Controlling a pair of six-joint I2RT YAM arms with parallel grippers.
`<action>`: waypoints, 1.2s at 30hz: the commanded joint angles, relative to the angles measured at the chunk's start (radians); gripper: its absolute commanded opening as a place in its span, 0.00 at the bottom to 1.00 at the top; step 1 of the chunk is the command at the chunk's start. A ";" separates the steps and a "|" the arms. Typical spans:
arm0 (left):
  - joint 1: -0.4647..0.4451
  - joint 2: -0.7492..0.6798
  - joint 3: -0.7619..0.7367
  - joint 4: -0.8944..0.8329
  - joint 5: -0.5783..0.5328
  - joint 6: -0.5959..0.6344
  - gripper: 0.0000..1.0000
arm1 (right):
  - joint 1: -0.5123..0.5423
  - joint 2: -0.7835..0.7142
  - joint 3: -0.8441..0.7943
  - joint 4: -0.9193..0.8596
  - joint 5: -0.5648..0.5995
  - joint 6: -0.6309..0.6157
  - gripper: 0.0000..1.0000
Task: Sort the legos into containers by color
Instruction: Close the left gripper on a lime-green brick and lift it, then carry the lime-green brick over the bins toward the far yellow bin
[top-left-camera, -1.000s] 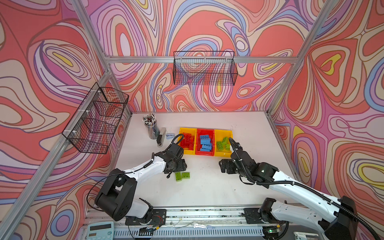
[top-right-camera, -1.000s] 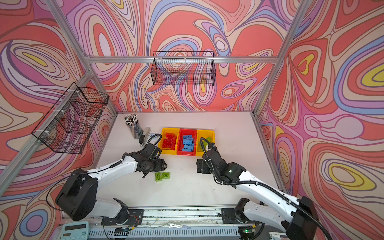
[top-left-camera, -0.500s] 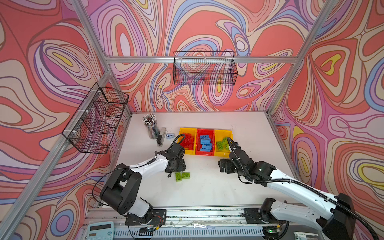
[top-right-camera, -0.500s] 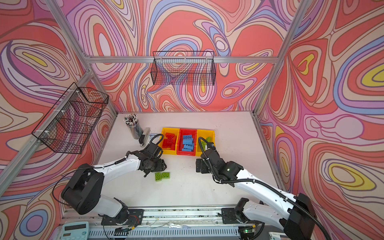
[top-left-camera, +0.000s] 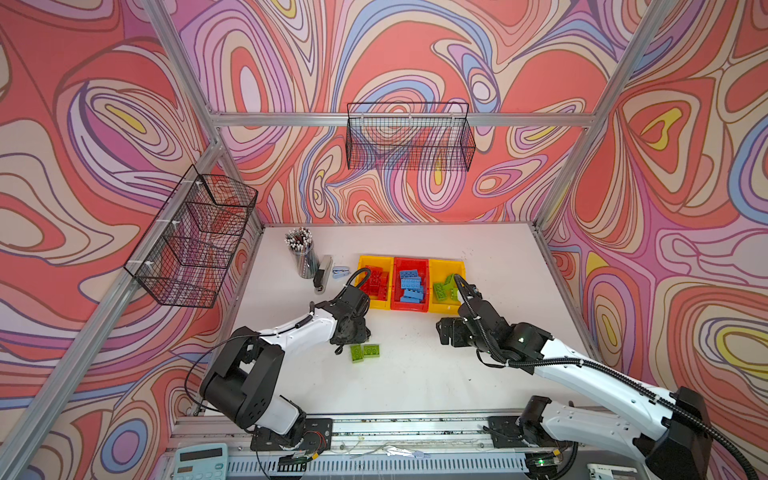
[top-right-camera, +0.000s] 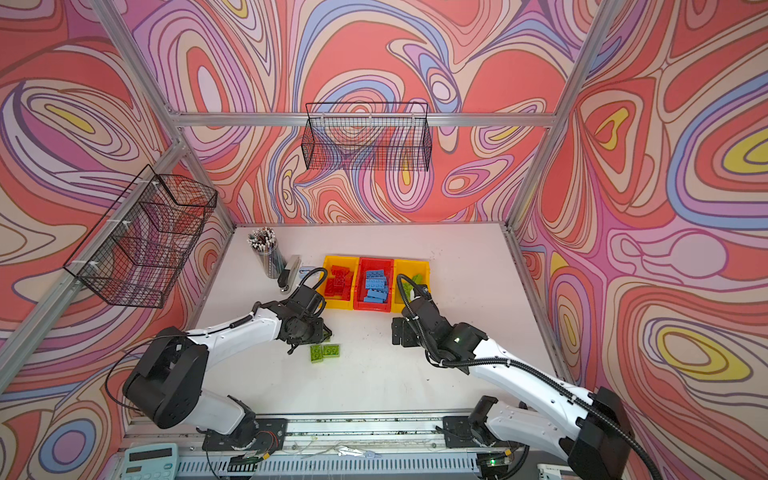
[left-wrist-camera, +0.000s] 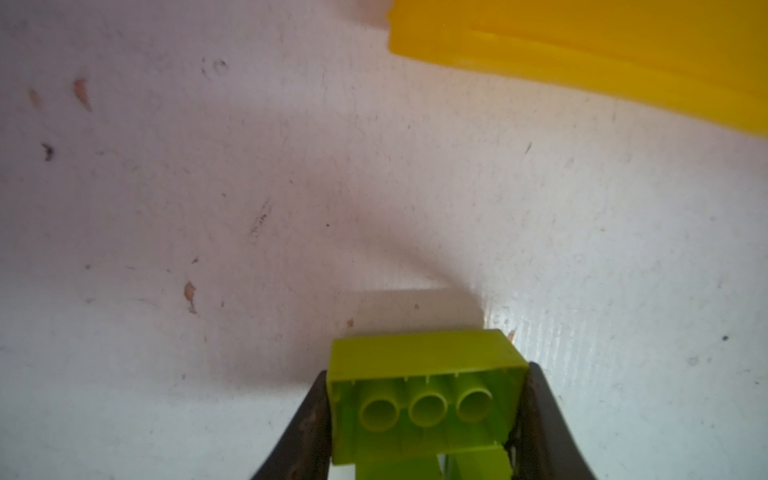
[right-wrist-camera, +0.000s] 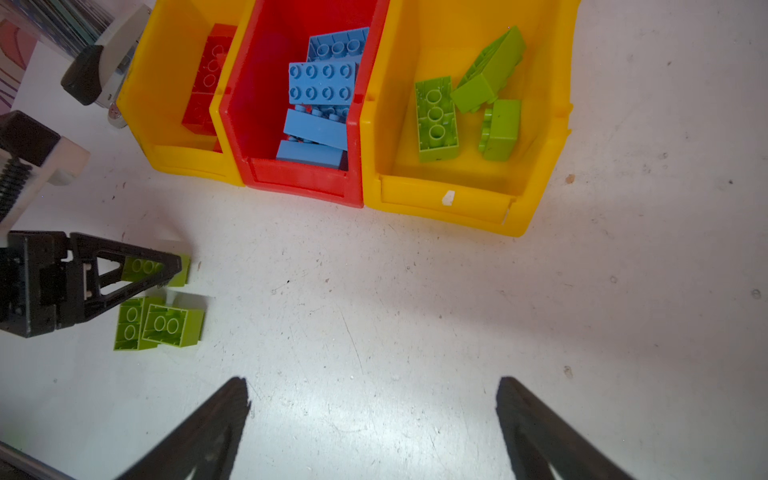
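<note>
1. A lime green lego (left-wrist-camera: 424, 399) was clamped between the fingers of the left end effector (left-wrist-camera: 428, 370), which were pressed against two of its opposite sides, close to the bench (left-wrist-camera: 208, 208).
2. The right end effector (right-wrist-camera: 372, 386) was spread wide and empty, in front of the containers (right-wrist-camera: 299, 183).
3. Two loose green legos (right-wrist-camera: 158, 324) were seen on the bench, just beside the left end effector.
4. Red legos (right-wrist-camera: 208, 79) were held in one yellow container, blue legos (right-wrist-camera: 322, 83) in the red one, and sorted green legos (right-wrist-camera: 436, 116) in the other yellow one.
</note>
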 joint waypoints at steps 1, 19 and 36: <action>-0.013 -0.005 0.047 -0.060 -0.020 0.005 0.34 | 0.004 -0.028 0.003 0.003 0.016 0.002 0.98; -0.217 0.288 0.695 -0.236 -0.057 0.047 0.33 | 0.004 -0.184 -0.047 -0.052 0.088 0.014 0.98; -0.266 0.798 1.384 -0.286 0.017 0.050 0.41 | 0.004 -0.278 -0.029 -0.145 0.119 0.037 0.98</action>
